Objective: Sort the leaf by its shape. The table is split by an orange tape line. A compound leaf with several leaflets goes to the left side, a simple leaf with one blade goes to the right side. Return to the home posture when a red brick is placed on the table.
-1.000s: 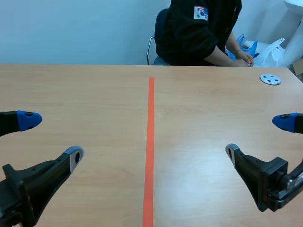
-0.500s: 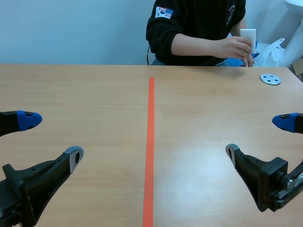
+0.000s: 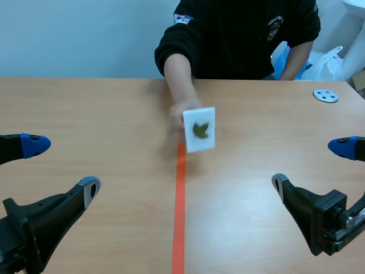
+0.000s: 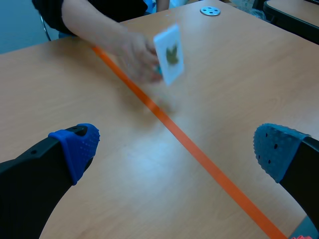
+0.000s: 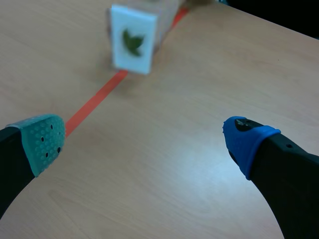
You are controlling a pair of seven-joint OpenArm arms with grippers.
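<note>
Both the left gripper point(image 3: 62, 168) and right gripper point(image 3: 311, 165) released; leaf card point(image 3: 199, 129) at mid-table.
We see each gripper low at its own side, fingers wide apart with nothing between them. A person's hand point(image 3: 178, 120) holds the white leaf card, printed with a green leaf, upright over the orange tape point(image 3: 179, 217), well ahead of both grippers; we cannot tell whether it touches the table point(image 3: 102, 114).

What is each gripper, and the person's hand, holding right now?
Left gripper: open, empty.
Right gripper: open, empty.
Person's hand: holding a white leaf card, blurred.
</note>
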